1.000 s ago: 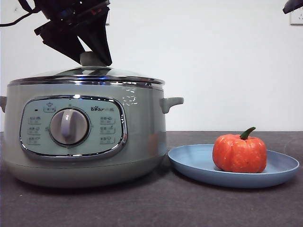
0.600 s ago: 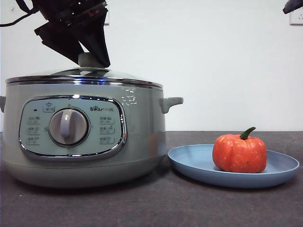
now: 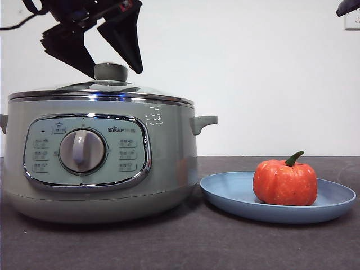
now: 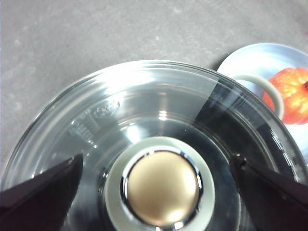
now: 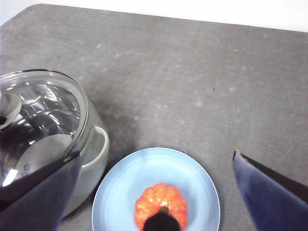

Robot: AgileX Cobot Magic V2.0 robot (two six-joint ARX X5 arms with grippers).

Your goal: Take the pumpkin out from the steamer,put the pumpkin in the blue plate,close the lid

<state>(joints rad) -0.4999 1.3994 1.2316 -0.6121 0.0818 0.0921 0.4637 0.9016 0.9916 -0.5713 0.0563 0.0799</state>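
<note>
Front view: even, bright, white wall close to blown out. Soft shadow under the steamer (image 3: 101, 163) and the blue plate (image 3: 236, 197). Sharp specular streaks on the lid (image 3: 101, 90) rim and the chrome around the panel. Foreground tabletop slightly soft. Left wrist view: strong glare patches on the glass upper left, hot spot on the knob (image 4: 162, 188), the pumpkin (image 4: 291, 94) overexposed, jaws blurred at the bottom corners. Right wrist view: flat diffuse light, near jaws out of focus, reflections on the glass at left.

lid (image 4: 144, 120) sat on the steamer, left gripper (image 4: 156, 185) spread wide around its knob (image 4: 161, 187)
pumpkin (image 4: 291, 94) was on the blue plate (image 4: 250, 60) just beside it
</note>
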